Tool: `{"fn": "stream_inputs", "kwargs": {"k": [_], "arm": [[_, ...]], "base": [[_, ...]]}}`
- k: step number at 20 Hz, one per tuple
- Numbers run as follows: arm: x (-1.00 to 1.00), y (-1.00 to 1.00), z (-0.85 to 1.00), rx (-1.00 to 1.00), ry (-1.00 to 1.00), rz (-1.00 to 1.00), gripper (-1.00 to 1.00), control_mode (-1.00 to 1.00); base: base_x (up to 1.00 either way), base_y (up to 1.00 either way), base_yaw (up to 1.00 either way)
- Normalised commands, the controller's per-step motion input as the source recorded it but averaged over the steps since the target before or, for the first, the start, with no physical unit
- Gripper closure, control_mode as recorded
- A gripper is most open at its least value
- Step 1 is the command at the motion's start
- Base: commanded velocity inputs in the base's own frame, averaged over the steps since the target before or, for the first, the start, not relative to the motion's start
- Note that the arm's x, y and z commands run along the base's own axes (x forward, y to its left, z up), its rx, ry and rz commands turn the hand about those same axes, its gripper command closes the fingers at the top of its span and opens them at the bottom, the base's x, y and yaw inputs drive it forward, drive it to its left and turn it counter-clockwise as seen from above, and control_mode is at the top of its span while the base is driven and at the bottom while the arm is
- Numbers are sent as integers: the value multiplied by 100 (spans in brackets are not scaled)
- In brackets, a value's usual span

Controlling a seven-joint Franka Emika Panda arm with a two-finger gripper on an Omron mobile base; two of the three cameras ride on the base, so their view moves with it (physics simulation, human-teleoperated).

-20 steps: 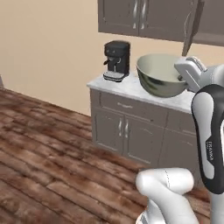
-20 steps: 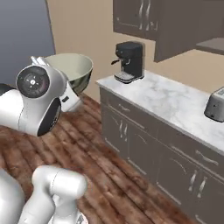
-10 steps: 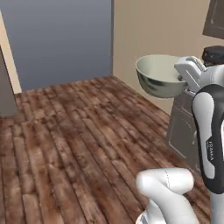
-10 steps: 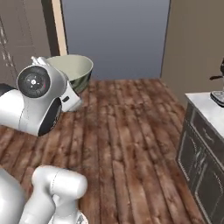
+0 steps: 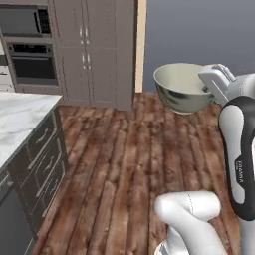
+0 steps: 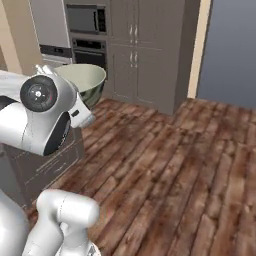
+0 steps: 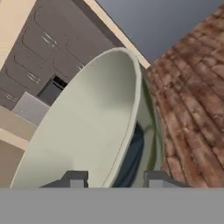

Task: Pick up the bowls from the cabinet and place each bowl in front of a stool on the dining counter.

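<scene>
While the arm is raised above the plank floor point(image 5: 124, 164), items read from left as follows. A marble worktop point(image 5: 20, 117) over grey drawers point(image 5: 42, 159) sits at the left edge of the left base view. Behind it stand a built-in oven point(image 5: 32, 62) and tall grey cupboards point(image 5: 94, 50). At centre-right, the grey-green bowl point(image 5: 182, 87) is held in mid-air, upright, clear of all surfaces. The gripper point(image 7: 114, 179) has its fingers closed across the bowl's rim, one inside against the cream lining, one outside.
</scene>
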Motion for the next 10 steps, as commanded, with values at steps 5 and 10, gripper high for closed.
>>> {"fn": "stream_inputs", "kwargs": {"k": [5, 10], "arm": [[0, 0, 0, 0, 0, 0, 100, 100], [0, 0, 0, 0, 0, 0, 100, 100]], "base": [[71, -21, 79], [93, -92, 42]]}}
